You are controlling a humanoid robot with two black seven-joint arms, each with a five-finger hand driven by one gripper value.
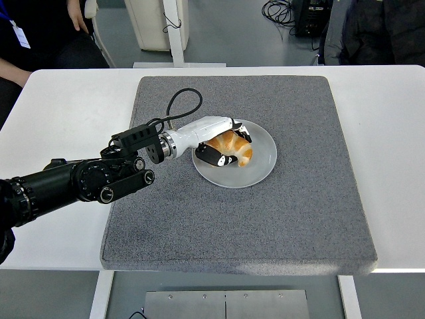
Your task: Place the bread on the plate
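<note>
the bread (234,147) is sitting on the plate (264,159), roughly at the plate's middle. your left hand (222,141) has its fingers curled around it, looks like they're gripping it but contact's hard to see. plate's on the grey mat (299,219).

A: Surfaces? Mat (279,219) under the left hand (222,143): grey, rough felt-like cloth, matt.
B: Plate (264,159) smooth, slight sheen. Hand shell glossy white plastic, bread (234,147) in it matt golden crust. Table (60,119) smooth white.
</note>
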